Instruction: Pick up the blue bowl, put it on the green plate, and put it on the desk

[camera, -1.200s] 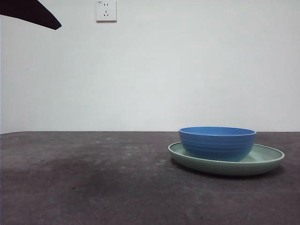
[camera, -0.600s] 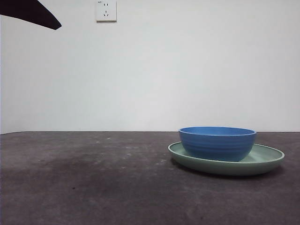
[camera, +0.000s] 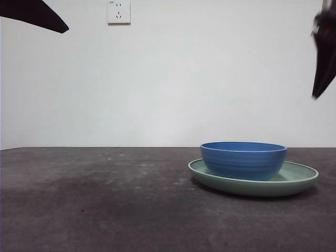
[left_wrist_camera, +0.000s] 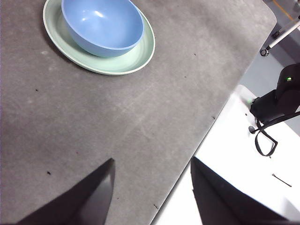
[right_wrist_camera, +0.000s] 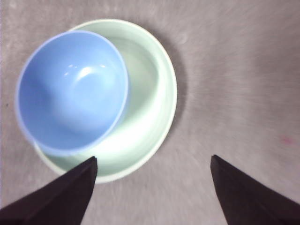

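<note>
The blue bowl (camera: pixel 243 159) sits in the green plate (camera: pixel 294 181) on the desk (camera: pixel 105 205), at the right of the front view, off-centre toward one side of the plate. My right gripper (right_wrist_camera: pixel 152 185) hangs open and empty high above the dishes, the bowl (right_wrist_camera: pixel 70 91) and plate (right_wrist_camera: pixel 150 108) below it; it shows as a dark tip (camera: pixel 323 52) at the upper right of the front view. My left gripper (left_wrist_camera: pixel 152 187) is open and empty, far from the bowl (left_wrist_camera: pixel 103 26) and plate (left_wrist_camera: pixel 136 54), over the desk near its edge.
A white wall socket (camera: pixel 118 11) is on the back wall. The left arm's tip (camera: pixel 37 14) shows at the top left corner. The desk's edge (left_wrist_camera: pixel 206 126) borders a white base with another black arm (left_wrist_camera: pixel 276 101).
The right gripper has come into the front view at the upper right edge. The bowl, plate and left arm have not moved.
</note>
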